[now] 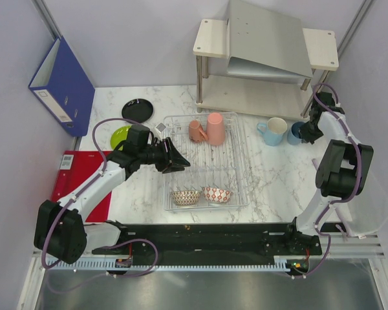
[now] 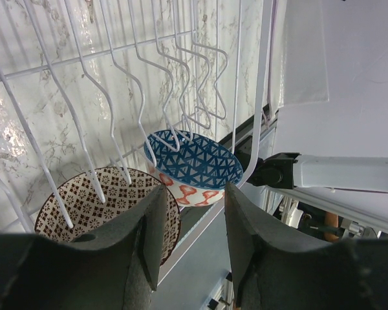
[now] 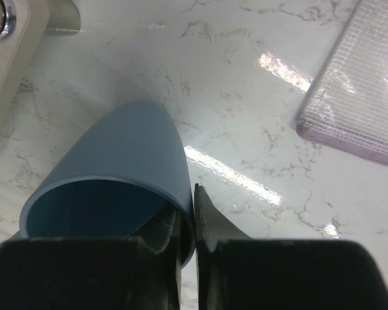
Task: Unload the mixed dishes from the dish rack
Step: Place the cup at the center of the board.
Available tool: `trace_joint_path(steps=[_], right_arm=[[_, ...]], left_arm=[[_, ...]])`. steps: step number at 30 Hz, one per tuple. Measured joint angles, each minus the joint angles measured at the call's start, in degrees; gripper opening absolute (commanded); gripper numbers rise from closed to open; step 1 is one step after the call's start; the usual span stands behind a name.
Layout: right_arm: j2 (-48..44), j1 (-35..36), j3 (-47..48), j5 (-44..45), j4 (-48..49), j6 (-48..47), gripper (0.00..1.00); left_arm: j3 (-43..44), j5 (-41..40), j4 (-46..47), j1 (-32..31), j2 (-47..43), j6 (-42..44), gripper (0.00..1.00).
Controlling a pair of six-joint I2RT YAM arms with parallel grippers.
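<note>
The dish rack (image 1: 238,169) sits mid-table. It holds a salmon-pink cup (image 1: 215,128) and mug (image 1: 197,131) at the back, and a brown-white bowl (image 1: 185,197) and a red-white bowl (image 1: 218,194) at the front. My left gripper (image 1: 174,157) is open and empty over the rack's left side. In the left wrist view its fingers (image 2: 194,216) frame the brown-white bowl (image 2: 110,200) and the red-white bowl (image 2: 194,165). My right gripper (image 1: 308,132) is shut on the wall of a light-blue cup (image 3: 116,168), low over the table. Another light-blue cup (image 1: 272,131) stands beside it. The black plate (image 1: 137,110) and lime-green plate (image 1: 121,135) lie left of the rack.
A beige two-tier shelf (image 1: 265,58) stands at the back right. A blue binder (image 1: 63,84) leans on the left wall and a red folder (image 1: 84,177) lies under my left arm. A see-through mat (image 3: 355,84) lies near the right gripper.
</note>
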Motion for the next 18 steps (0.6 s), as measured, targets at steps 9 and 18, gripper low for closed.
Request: trace_joint_path(steps=[9, 18], right_arm=[[0.2, 0.0, 0.0, -1.3, -0.6, -0.7, 0.48], [-1.9, 0.0, 0.4, -3.0, -0.8, -1.7, 0.68]], left_arm=[[0.0, 0.0, 0.0, 0.0, 0.9, 0.0, 0.47], [0.0, 0.1, 0.0, 0.0, 1.1, 0.0, 0.47]])
